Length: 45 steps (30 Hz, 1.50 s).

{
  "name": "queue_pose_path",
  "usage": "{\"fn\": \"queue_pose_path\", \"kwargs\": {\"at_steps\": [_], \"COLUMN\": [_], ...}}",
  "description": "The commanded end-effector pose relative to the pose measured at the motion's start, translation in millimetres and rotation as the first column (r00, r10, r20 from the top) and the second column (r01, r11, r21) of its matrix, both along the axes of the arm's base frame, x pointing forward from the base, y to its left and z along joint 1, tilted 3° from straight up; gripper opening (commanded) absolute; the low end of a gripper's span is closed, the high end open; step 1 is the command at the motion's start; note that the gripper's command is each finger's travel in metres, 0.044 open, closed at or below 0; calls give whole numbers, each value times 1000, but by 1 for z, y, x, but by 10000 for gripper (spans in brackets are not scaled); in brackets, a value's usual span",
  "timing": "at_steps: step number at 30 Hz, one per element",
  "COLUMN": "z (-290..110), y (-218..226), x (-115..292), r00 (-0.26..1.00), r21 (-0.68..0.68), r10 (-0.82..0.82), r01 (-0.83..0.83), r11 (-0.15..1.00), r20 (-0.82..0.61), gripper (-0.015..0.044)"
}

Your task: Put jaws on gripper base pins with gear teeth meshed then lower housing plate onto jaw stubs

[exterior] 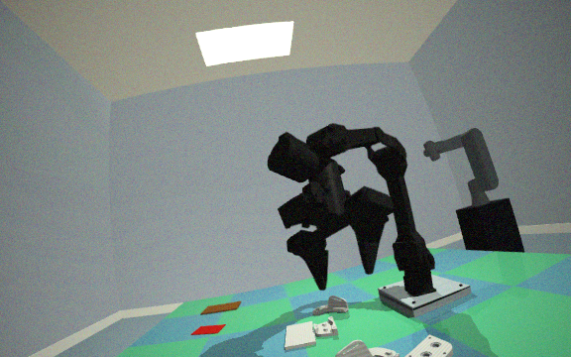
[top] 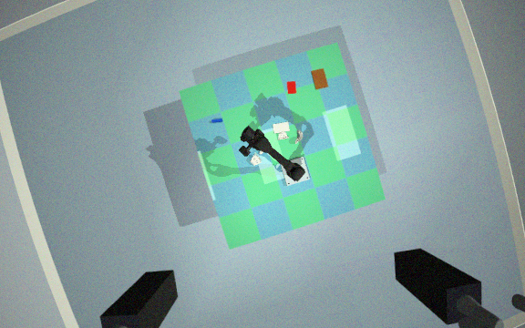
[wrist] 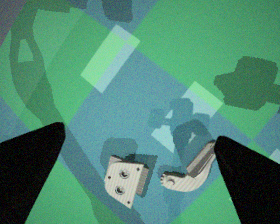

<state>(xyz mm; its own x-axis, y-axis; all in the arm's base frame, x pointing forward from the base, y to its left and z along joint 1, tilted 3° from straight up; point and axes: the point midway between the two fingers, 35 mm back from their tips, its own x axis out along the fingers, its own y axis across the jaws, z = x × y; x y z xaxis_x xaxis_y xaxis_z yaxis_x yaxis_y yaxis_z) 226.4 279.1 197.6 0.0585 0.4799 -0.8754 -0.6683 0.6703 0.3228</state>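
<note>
Housing plate [top: 255,159] [exterior: 430,345] [wrist: 127,183] lies beside a curved piece [top: 261,152] [exterior: 356,349] [wrist: 188,184] — jaws wide open, empty.

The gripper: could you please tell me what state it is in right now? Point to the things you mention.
The gripper [top: 252,142] [exterior: 346,282] [wrist: 141,136] is open, with nothing between its fingers.

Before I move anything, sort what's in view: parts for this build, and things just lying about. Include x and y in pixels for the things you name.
For the job, by their look:
- gripper base [top: 281,128] [exterior: 300,335]
- near jaw [top: 261,152] [exterior: 357,348] [wrist: 192,182]
- far jaw [top: 299,137] [exterior: 337,304]
- two-holed housing plate [top: 255,160] [exterior: 431,349] [wrist: 131,183]

Just lying about:
- red piece [top: 292,87] [exterior: 208,329]
- brown piece [top: 319,78] [exterior: 221,307]
- blue piece [top: 217,120]
</note>
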Motion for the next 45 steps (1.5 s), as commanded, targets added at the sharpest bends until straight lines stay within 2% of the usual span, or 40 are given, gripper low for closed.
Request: {"fn": "queue_pose_path", "kwargs": {"at_steps": [1, 10, 21, 28, 33, 45], "z": [-18, -53, -88, -91, -128, -139], "y": [-12, -40, -77, -78, -75, -74], "x": [1, -1, -7, -7, -8, -8], "r00": [995, 955, 864, 862, 862, 862], "r21": [-73, -238, -433, -436, -436, -436], "r10": [-85, -275, -493, -496, -496, -496], "r01": [82, 244, 405, 408, 407, 407], "r11": [994, 940, 805, 802, 802, 802], "r20": [-46, -108, -107, -107, -107, -107], "gripper": [440, 440, 440, 440, 440, 440]}}
